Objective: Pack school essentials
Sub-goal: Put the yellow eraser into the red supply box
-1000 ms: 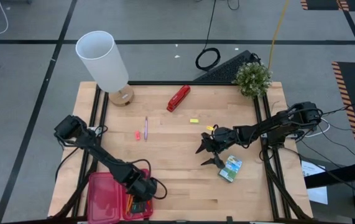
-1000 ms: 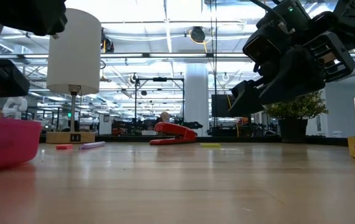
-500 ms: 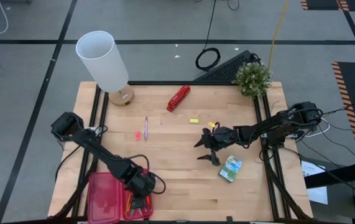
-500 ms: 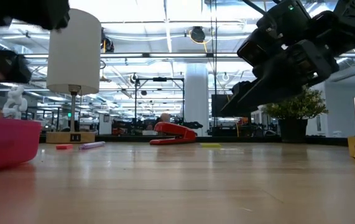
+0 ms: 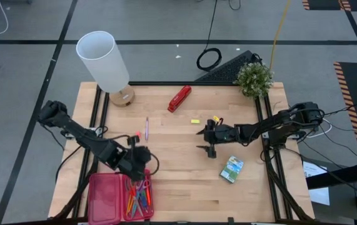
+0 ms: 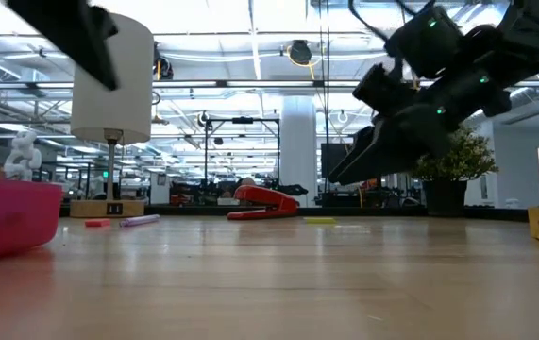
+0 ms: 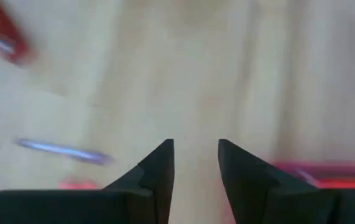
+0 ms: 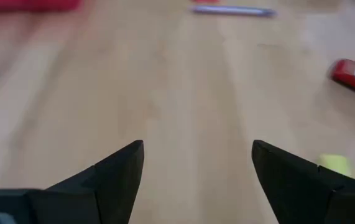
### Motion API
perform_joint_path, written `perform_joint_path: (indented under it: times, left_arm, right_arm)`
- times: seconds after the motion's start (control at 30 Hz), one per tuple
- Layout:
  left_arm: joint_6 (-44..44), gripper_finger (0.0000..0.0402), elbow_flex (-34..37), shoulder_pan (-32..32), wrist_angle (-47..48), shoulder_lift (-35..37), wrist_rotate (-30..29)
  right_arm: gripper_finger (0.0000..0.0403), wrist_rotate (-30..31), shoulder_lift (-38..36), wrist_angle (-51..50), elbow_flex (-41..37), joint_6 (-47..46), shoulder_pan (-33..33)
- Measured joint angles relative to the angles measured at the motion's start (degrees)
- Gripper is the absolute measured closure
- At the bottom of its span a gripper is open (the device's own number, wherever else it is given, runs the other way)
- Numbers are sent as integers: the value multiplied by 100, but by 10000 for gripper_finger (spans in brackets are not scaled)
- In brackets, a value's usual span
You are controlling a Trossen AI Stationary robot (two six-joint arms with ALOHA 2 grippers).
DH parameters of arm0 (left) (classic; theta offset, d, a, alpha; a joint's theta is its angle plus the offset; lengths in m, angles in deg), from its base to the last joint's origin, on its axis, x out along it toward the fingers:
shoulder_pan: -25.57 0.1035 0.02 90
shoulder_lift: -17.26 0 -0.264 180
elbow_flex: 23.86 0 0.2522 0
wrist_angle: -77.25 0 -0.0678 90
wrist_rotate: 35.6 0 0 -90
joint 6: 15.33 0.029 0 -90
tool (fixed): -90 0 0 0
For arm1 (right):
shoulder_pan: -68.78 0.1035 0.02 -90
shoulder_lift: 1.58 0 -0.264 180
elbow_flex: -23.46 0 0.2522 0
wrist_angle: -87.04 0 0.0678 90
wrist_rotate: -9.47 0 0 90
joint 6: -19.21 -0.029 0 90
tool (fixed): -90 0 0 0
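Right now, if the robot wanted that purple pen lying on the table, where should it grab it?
Probably at mid-length, coming straight down from above. The purple pen lies flat on the table, thin and straight, so fingers should close across its narrow width. The small pink eraser beside it leaves little room on that side.

Both arms shift away from the table's near edge.
The left gripper [image 5: 138, 156] lifts off the pink case [image 5: 103, 199], uncovering scissors [image 5: 142, 190]; the right gripper [image 5: 204, 140] moves toward the yellow eraser [image 5: 195, 121].
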Motion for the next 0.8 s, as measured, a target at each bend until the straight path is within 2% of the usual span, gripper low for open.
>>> perform_joint_path:
  times: [0.17, 0.3, 0.4, 0.6, 0.67, 0.8]
  left_arm:
    - [407, 283, 0, 267, -32, 69, -956]
    - [604, 284, 66, 504, -102, 32, -1184]
    - [1060, 284, 355, 658, -386, 6, -1218]
    - [1999, 284, 1300, 996, -2248, 58, -1218]
    - [2084, 284, 1558, 1083, -2931, 60, -1215]
    - [2063, 284, 1853, 1110, -3692, 59, -1200]
  right_arm:
    - [131, -201, 2, 73, 0, 193, -780]
    - [144, -805, 2, 100, 0, 71, -1475]
    - [148, -1146, 4, 94, 0, 46, -1843]
    - [149, -1696, 4, 17, 0, 140, -2313]
    - [149, -1821, 10, -10, 0, 205, -2404]
    - [149, -1833, 97, 39, 38, 244, -2536]
